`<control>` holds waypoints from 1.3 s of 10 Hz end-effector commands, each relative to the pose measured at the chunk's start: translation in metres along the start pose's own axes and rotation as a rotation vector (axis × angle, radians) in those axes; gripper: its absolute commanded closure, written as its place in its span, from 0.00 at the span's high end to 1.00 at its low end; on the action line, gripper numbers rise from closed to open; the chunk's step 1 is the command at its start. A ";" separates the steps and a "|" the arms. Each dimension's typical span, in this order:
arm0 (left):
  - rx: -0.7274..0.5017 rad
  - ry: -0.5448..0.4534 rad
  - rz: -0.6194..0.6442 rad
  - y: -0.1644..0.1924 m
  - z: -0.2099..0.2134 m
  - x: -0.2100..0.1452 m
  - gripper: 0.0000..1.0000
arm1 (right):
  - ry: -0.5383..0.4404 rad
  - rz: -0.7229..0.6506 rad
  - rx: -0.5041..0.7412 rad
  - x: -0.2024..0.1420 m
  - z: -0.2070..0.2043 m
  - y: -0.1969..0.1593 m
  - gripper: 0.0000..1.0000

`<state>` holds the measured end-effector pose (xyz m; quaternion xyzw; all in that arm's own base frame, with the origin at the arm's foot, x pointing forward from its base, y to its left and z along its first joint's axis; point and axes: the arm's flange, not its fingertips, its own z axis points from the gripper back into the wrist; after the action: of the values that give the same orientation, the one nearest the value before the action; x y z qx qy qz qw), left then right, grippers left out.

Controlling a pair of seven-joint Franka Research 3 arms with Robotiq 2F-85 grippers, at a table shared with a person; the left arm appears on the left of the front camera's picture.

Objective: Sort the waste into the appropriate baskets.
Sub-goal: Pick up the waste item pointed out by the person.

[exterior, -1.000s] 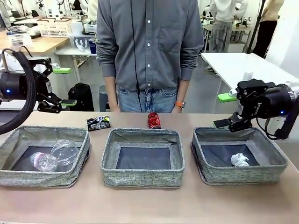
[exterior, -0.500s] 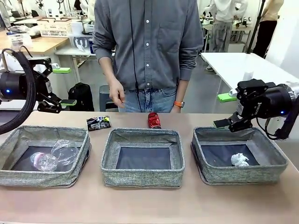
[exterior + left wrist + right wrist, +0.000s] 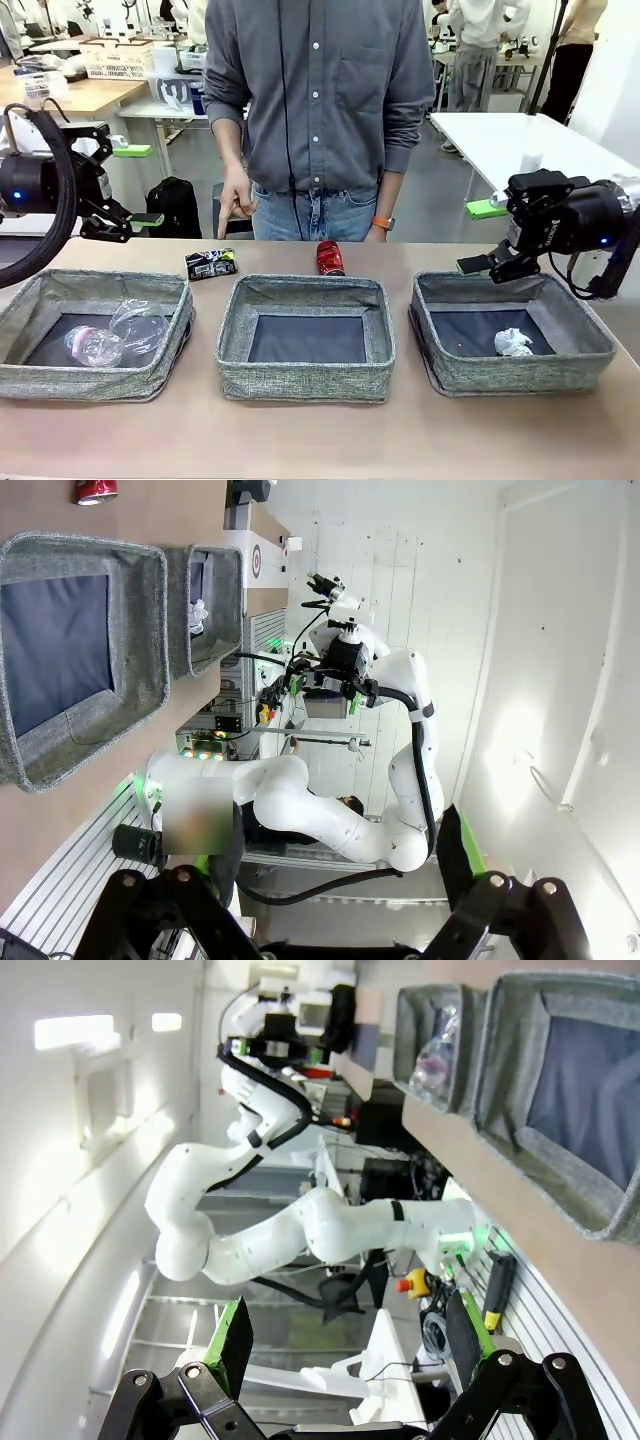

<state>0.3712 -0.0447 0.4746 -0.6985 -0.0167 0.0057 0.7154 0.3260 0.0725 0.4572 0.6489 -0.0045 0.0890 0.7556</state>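
Currently our left gripper (image 3: 138,185) and right gripper (image 3: 480,237) hang open, empty. Behind the middle basket's (image 3: 305,288) left corner, a hand (image 3: 235,205) points toward the black can (image 3: 210,263); reaching now, we risk hitting that hand.

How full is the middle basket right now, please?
Empty: the middle basket shows a bare dark bottom; the crushed red can sits outside, on the table behind it.

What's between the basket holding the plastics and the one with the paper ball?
The third basket, its dark bottom bare, sits between the left basket and the right basket, as the front view shows.
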 end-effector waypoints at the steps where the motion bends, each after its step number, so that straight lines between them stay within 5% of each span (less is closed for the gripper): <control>1: -0.017 -0.009 0.000 -0.004 -0.001 -0.002 0.99 | -0.002 0.019 0.012 0.000 0.000 0.002 1.00; 3: 0.000 0.000 0.000 0.000 0.000 0.000 0.99 | -0.002 0.019 0.012 0.000 0.000 0.002 1.00; 4: 0.407 -0.175 -0.336 -0.001 -0.013 0.010 0.99 | -0.002 0.019 0.012 0.000 0.000 0.002 1.00; 5: 0.701 -0.197 -0.606 -0.002 -0.028 0.022 0.99 | -0.002 0.019 0.012 0.000 0.000 0.002 1.00; 6: 0.936 -0.131 -0.872 -0.006 -0.047 0.029 0.99 | -0.002 0.019 0.012 0.000 0.000 0.002 1.00; 8: 1.159 0.019 -1.194 -0.009 -0.079 0.035 0.99 | -0.002 0.019 0.012 0.000 0.000 0.002 1.00; 10: 1.366 0.242 -1.282 -0.001 -0.104 0.040 0.99 | -0.002 0.019 0.012 0.000 0.000 0.002 1.00; 13: 1.579 0.398 -1.435 0.002 -0.104 0.040 0.99 | -0.002 0.019 0.012 0.000 0.000 0.002 1.00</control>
<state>0.4147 -0.1623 0.4735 -0.0776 -0.1957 -0.4866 0.8479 0.3259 0.0726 0.4572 0.6487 -0.0041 0.0892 0.7558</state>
